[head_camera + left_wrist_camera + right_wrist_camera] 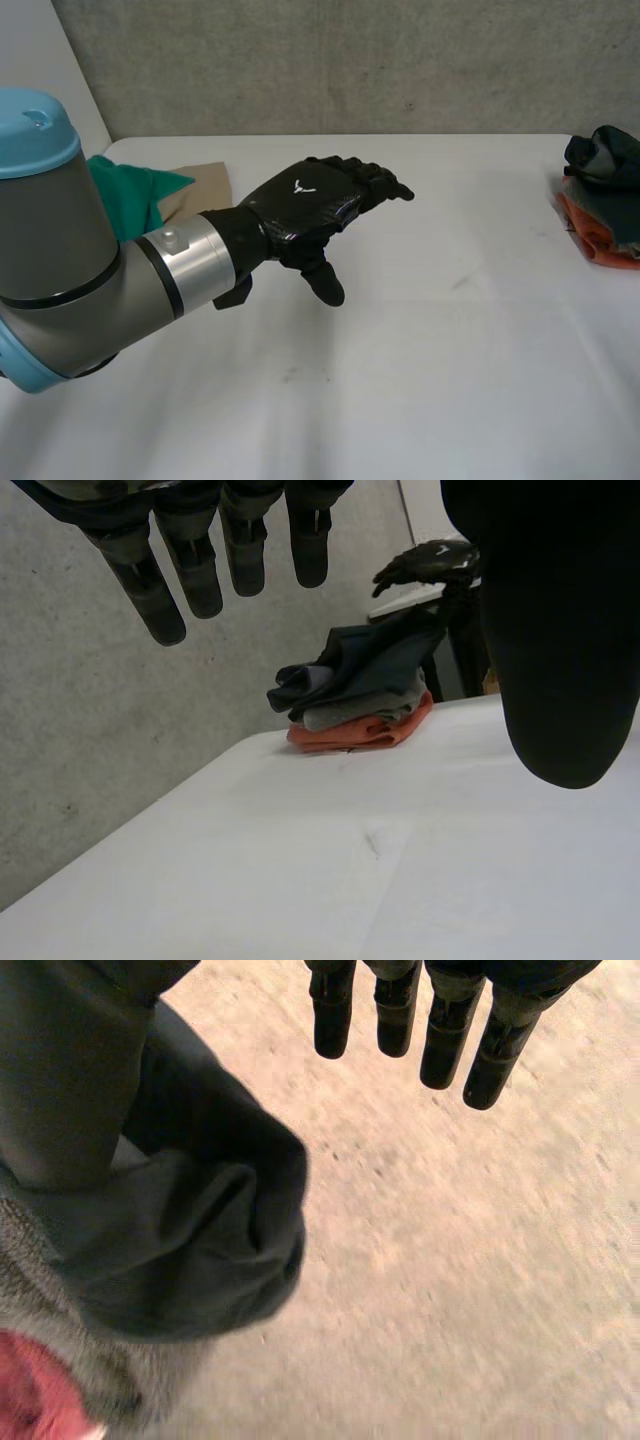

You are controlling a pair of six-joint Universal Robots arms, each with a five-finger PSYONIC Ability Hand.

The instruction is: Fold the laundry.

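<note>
Item: laundry stack [605, 215] [360, 695] [180, 1250], three layers of soft cloth.
Top layer: dark charcoal garment [603, 155], bunched and rumpled, with one rolled fold jutting out at the side.
Middle layer: grey knit garment [350, 712], lying flat.
Bottom layer: orange-red garment [595, 235], flat on the surface.
Location: right edge of the white worktop [450, 350], toward its far right corner.
Further laundry: teal-green cloth [130, 195] lying against a tan cloth [200, 185] at the far left corner, partly hidden behind the grey left arm [60, 260].
Markings: small white winged emblem on the back of the left robot hand [310, 205] [560, 630]; a like white mark on the right robot hand [430, 562] [440, 1020].
Left robot hand: released, fingers straight with the thumb hanging apart; held above the middle of the worktop, well apart from both lots of cloth.
Right robot hand: released, fingers straight; poised just over the laundry stack, with the dark top layer beneath its thumb side.
Surroundings: grey concrete wall [350, 60] behind the far edge.
</note>
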